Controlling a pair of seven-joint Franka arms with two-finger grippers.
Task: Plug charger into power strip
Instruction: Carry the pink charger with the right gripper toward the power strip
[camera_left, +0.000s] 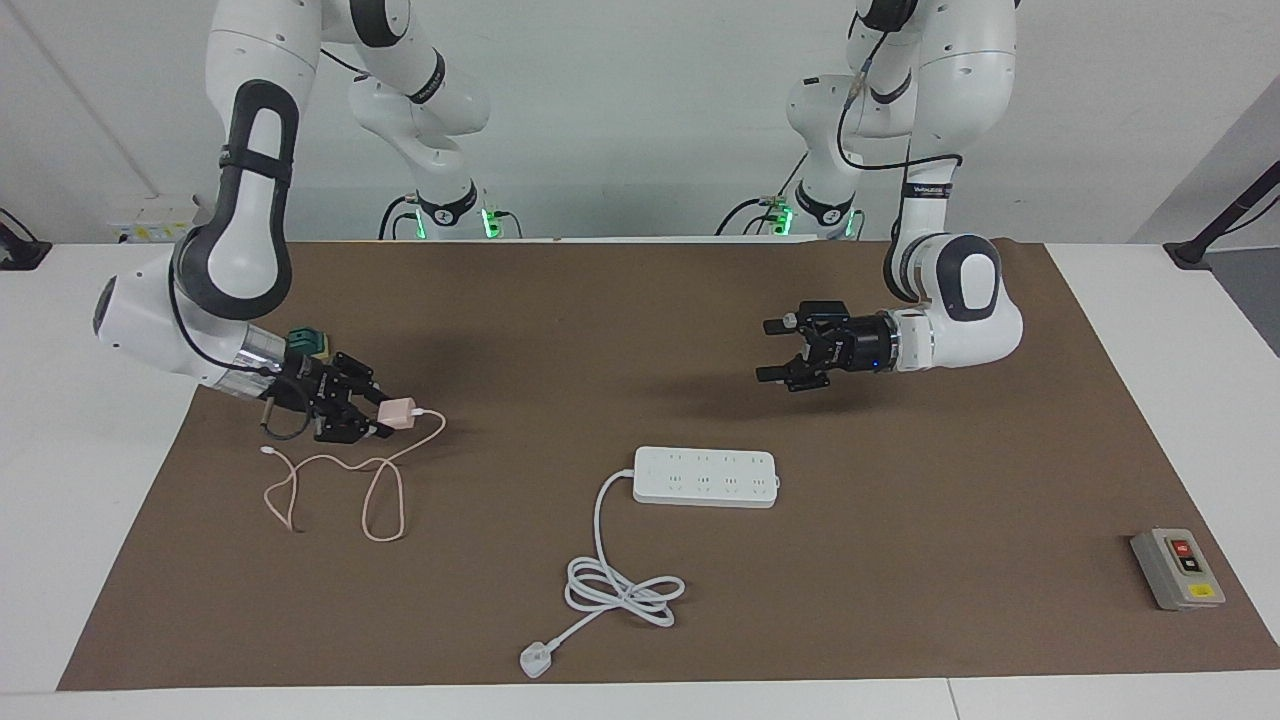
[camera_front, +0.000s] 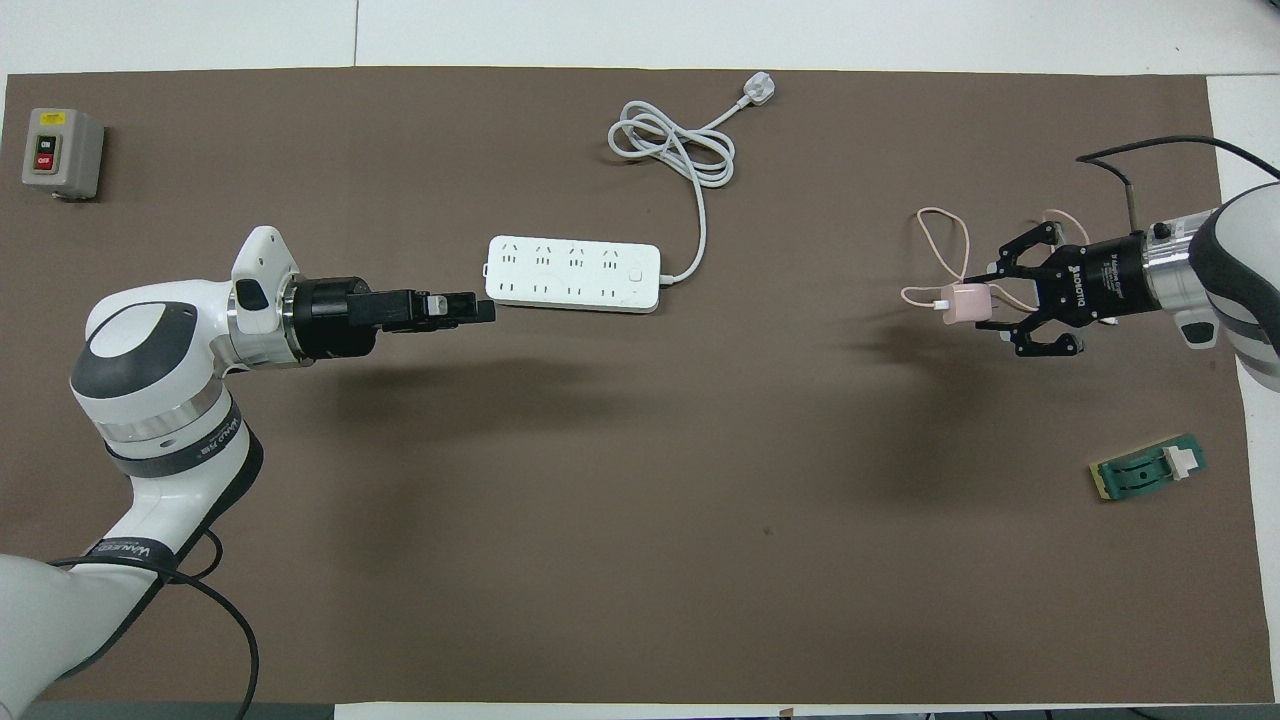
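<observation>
The pale pink charger (camera_left: 398, 411) (camera_front: 968, 303) hangs just above the brown mat, toward the right arm's end of the table. My right gripper (camera_left: 385, 413) (camera_front: 985, 305) is shut on it. Its thin pink cable (camera_left: 380, 500) (camera_front: 940, 240) trails down from it and lies in loops on the mat. The white power strip (camera_left: 705, 477) (camera_front: 573, 272) lies flat mid-table, sockets up. My left gripper (camera_left: 772, 351) (camera_front: 478, 308) is open and empty. It hovers over the mat by the strip's end toward the left arm's side.
The strip's thick white cord (camera_left: 620, 585) (camera_front: 675, 150) coils farther from the robots and ends in a white plug (camera_left: 535, 661) (camera_front: 757, 92). A grey switch box (camera_left: 1178, 568) (camera_front: 62, 153) sits at the left arm's end. A small green part (camera_left: 308, 343) (camera_front: 1148, 468) lies near the right arm.
</observation>
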